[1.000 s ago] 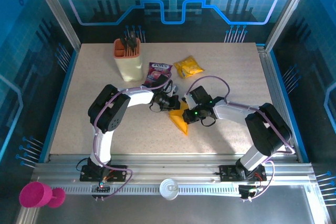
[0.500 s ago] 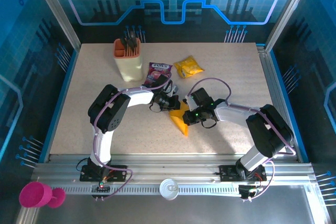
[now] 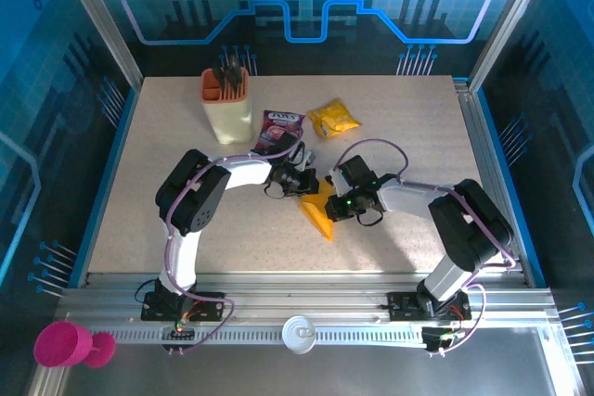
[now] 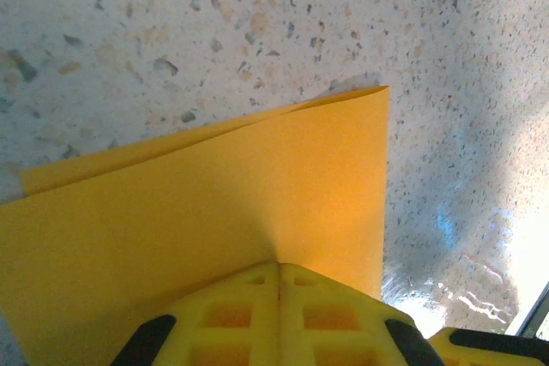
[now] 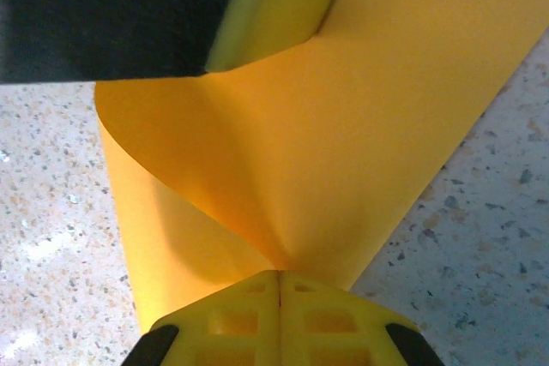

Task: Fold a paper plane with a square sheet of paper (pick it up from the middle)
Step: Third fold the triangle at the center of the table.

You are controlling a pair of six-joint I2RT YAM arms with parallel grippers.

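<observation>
Paper (image 3: 320, 220), folded, pinched tight by left gripper (image 3: 302, 183) at 11 o'clock, right gripper (image 3: 334, 203) at 2 o'clock, likely steadying next crease.

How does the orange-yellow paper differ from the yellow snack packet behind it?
The paper is smooth and plain; the snack packet is crinkled. The paper is folded and pinched by the left gripper and the right gripper; the snack packet lies free on the table, farther back. Both are yellow.
</observation>
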